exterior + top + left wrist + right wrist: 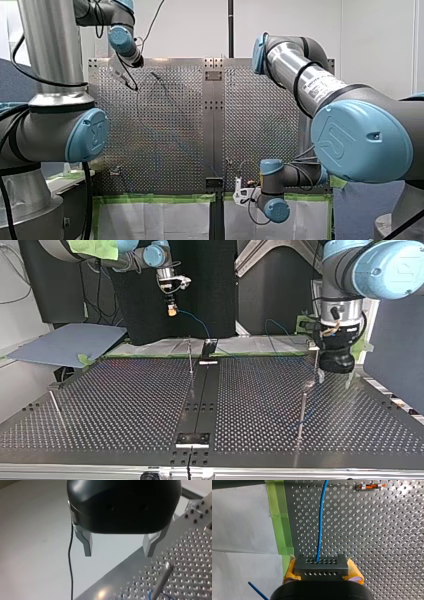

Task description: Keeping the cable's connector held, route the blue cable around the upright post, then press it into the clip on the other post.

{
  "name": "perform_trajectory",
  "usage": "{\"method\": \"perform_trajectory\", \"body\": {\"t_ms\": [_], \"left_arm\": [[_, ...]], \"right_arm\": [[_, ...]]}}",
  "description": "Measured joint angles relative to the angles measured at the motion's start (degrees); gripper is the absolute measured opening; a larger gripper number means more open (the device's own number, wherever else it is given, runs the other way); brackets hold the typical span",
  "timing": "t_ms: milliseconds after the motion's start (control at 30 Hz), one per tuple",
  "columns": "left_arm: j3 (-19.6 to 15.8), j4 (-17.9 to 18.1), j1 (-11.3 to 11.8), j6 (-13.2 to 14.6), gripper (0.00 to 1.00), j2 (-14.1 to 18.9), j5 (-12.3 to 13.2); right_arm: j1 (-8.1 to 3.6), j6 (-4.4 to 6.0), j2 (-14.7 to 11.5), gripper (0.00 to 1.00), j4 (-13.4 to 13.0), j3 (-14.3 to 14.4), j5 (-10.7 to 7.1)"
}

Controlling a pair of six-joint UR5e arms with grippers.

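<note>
1. While my right pincer (322, 572) clamps the grey connector (321, 565) at the table's (374, 535) green-taped edge, the blue cable (320, 525) runs straight ahead from it.
2. My left pincer (117, 547) hangs spread wide above another edge, near a post (161, 581).

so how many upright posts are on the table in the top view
4 posts: one mid-table, one leaning at the view's left, two at its right, one nearer the camera, one further back. More may be hidden.
</note>
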Motion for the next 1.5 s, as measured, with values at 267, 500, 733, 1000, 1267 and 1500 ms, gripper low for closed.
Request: {"method": "perform_trajectory", "body": {"t_ms": [267, 500, 733, 1000, 1267, 1500], "left_arm": [[1.5, -4.7, -0.9, 4.8, 0.99, -0.6, 2.1], [1.5, -9.0, -1.8, 9.0, 0.99, -0.8, 1.8], [1.5, -10.3, -2.2, 13.1, 0.99, -1.3, 1.8], [3.9, -9.5, -2.6, 17.6, 0.99, -3.3, 1.5], [7.8, -12.3, -2.8, 22.3, 0.99, -4.8, 1.1], [8.3, -13.3, -3.1, 26.8, 0.99, -4.9, 0.9]], "right_arm": [[0.02, 0.07, 0.0, 0.0, 0.0, -0.1, 0.0], [0.04, 0.08, 0.0, 0.0, 0.0, -0.1, 0.0], [0.04, 0.19, 0.0, 0.0, 0.0, -0.1, -0.16], [0.04, 0.26, 0.0, 0.0, -0.1, -0.1, -0.43], [0.05, 0.33, 0.0, 0.0, 0.0, -0.2, -0.47], [0.06, 0.3, 0.0, 0.0, 0.0, -0.2, -0.5]]}}
